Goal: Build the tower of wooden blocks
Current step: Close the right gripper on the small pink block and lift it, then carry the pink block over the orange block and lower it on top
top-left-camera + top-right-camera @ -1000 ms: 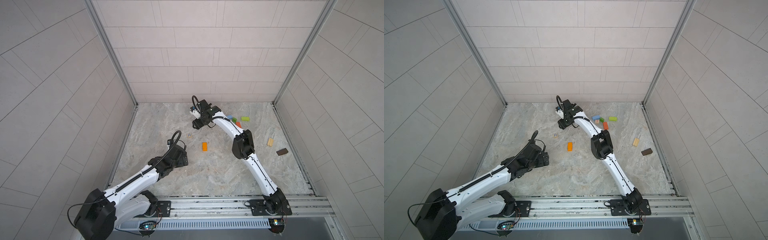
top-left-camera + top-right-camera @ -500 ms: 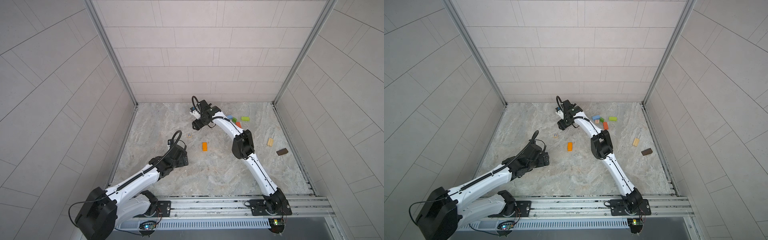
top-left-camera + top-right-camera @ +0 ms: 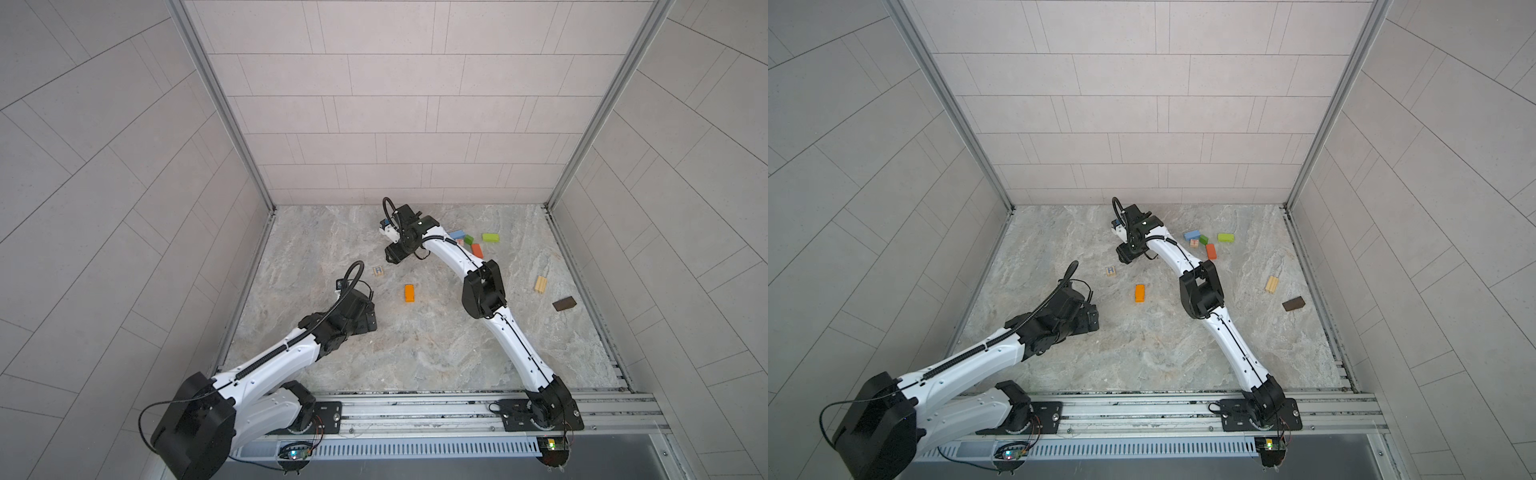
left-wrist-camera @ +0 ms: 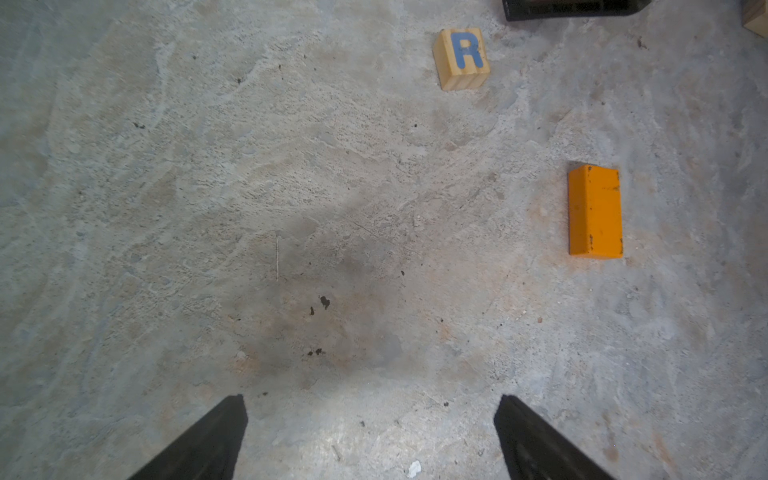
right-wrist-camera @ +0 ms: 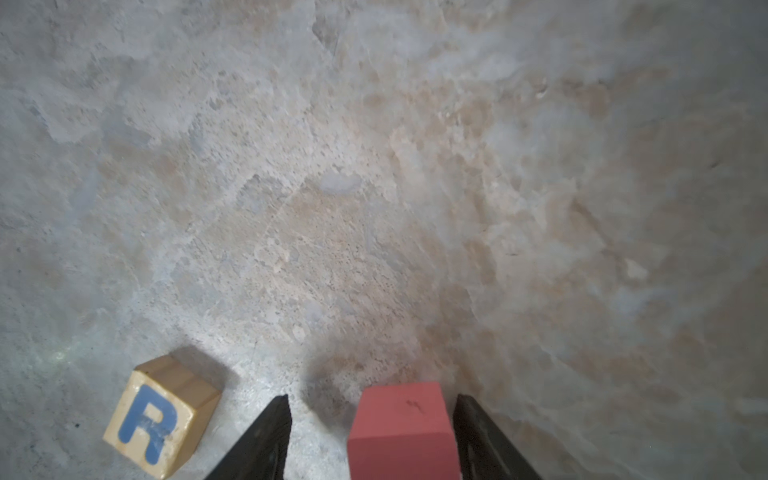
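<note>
In both top views, nine wood blocks [image 3: 409, 293] scattered on mottled stone floor [image 3: 415, 353]. Left wrist view: left gripper [image 4: 370, 397] fingers spread wide, one tan lettered cube [image 4: 461, 58] and one orange brick [image 4: 595, 212] beyond. Right wrist view: right gripper [image 5: 372, 398] fingers parted around one smooth pink brick [image 5: 401, 428].

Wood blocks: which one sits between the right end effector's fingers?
The pink block: it alone is between the fingers of the right end effector; the others, like the R cube, lie outside them.
</note>
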Robot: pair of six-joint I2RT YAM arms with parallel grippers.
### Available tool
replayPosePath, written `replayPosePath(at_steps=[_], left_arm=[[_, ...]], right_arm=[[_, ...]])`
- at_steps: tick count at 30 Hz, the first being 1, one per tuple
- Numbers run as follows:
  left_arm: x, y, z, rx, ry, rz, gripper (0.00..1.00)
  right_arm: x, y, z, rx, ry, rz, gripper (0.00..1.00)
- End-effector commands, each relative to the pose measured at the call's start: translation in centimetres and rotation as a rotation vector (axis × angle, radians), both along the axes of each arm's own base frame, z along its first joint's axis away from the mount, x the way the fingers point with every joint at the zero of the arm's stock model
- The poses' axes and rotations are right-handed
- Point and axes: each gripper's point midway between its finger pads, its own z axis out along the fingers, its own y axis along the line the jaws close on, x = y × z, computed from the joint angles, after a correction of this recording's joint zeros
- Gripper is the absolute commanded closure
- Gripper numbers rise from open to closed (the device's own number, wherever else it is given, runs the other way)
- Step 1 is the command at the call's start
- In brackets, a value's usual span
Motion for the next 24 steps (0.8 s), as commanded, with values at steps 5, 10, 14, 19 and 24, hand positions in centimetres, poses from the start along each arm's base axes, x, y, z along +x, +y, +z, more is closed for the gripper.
replayPosePath(at_steps=[5, 10, 14, 19, 24], left_arm=[[0.0, 0.6, -0.2, 0.016, 0.0, 0.012, 0.0], [0.0, 0.6, -0.2, 0.017, 0.001, 0.012, 0.0], [0.0, 0.7, -0.1, 0.02, -0.003, 0.015, 0.0], [-0.1, 0.9, 0.3, 0.018, -0.014, 0.019, 0.0], [-0.2, 1.2, 0.5, 0.022, -0.023, 0.025, 0.0]], right_arm=[[-0.2, 0.2, 0.5, -0.004, -0.003, -0.001, 0.43], [0.0, 0.3, 0.8, -0.004, -0.017, -0.008, 0.51], [0.3, 0.3, 1.3, -0.007, -0.033, -0.025, 0.58], [1.2, -0.1, 2.7, -0.005, -0.078, -0.122, 0.73], [1.6, -0.8, 5.4, 0.01, -0.135, -0.286, 0.77]])
